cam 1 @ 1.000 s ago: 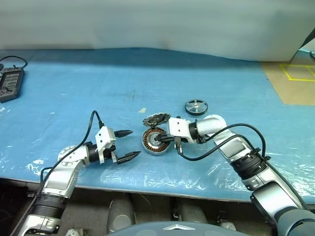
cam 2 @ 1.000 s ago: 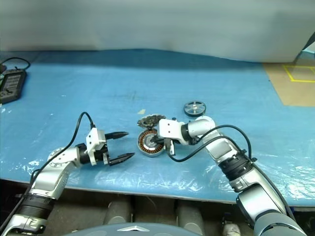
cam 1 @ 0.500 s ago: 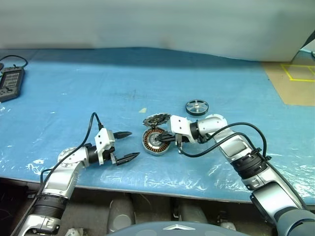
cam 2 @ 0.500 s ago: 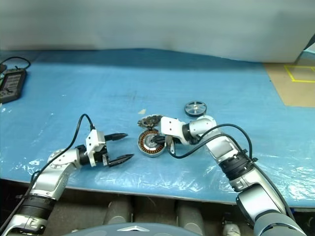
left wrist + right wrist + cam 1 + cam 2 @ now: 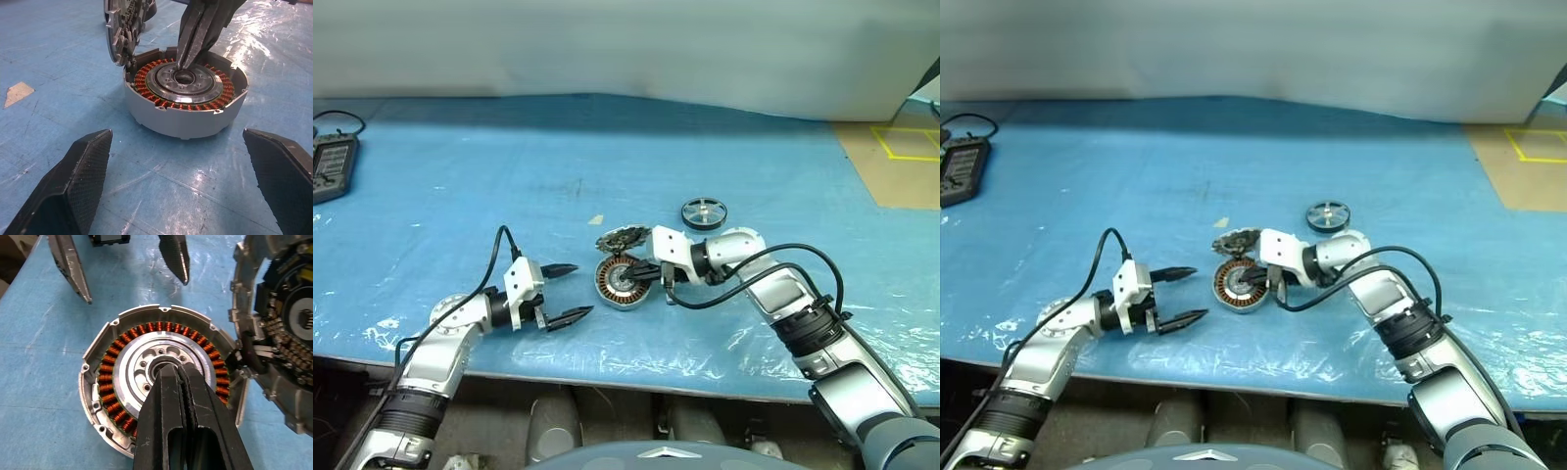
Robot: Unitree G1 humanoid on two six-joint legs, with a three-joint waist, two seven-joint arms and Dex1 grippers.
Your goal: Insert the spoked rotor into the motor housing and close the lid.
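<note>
- While the motor housing point(image 5: 622, 281) sits on the blue table point(image 5: 509, 186) with its lid point(image 5: 621, 238) tipped up at the far rim, the right gripper point(image 5: 178, 374), fingers pressed together and empty, pokes its tips into the housing's centre hub.
- Just to the housing's left, the left gripper point(image 5: 570, 291) hovers with fingers spread wide, holding nothing.
- Behind the right arm, well apart from the housing, the spoked rotor point(image 5: 704, 212) lies flat.

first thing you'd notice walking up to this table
The open motor housing in the middle of the blue table, its copper windings bare and its toothed lid standing up at the rim. The right gripper, shut, pokes its tips into the housing's centre hole, while the left gripper waits open just beside it. The spoked rotor lies apart, behind the right arm.
</note>
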